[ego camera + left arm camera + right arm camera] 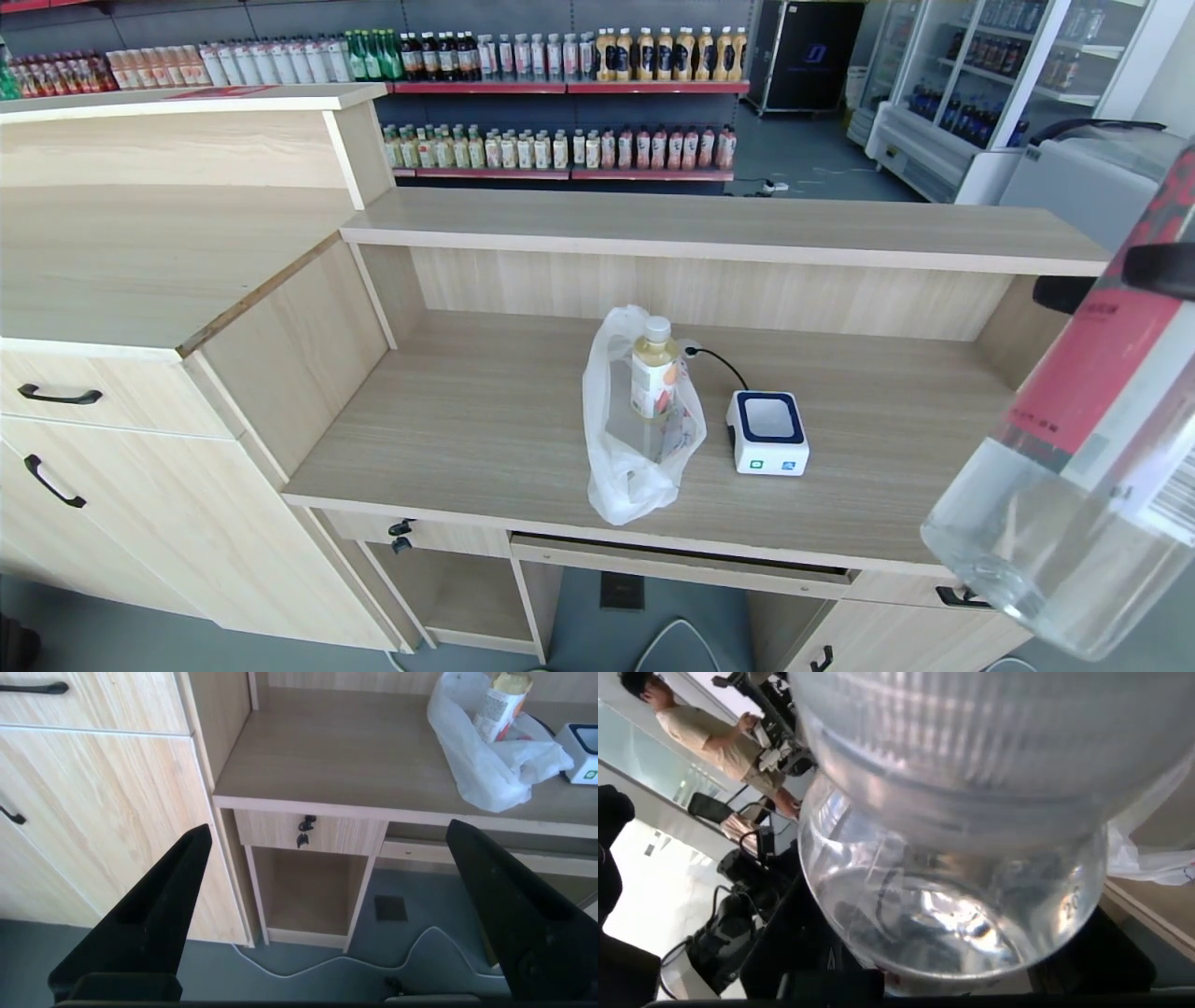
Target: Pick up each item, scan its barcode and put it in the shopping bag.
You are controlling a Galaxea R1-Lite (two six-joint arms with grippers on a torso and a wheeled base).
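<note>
- The desk (485, 420) is the biggest thing here. It is pale wood, and the bag and the scanner sit on it.
- The shopping bag (621, 467) is thin and white. It stands open near the middle of the desk, just beside the scanner.
- The clear bottle (1074, 448) with the red label is up in the air, tilted, off to the right side of the desk. The right gripper (1111, 280) is closed around its middle and holds it.
- A small bottle (653, 373) with a white cap stands inside the bag. I think that one is done.
- The scanner (767, 431) is a little white box with a dark blue frame. Its window faces up.
- The left gripper (327, 924) hangs low in front of the desk. It is spread wide with nothing in it.
- I think the clear bottle is at the scan step. It is well apart from the scanner.
- Next, the bottle needs to come over the scanner with the striped code on its label facing the window. After that it can go into the bag.
</note>
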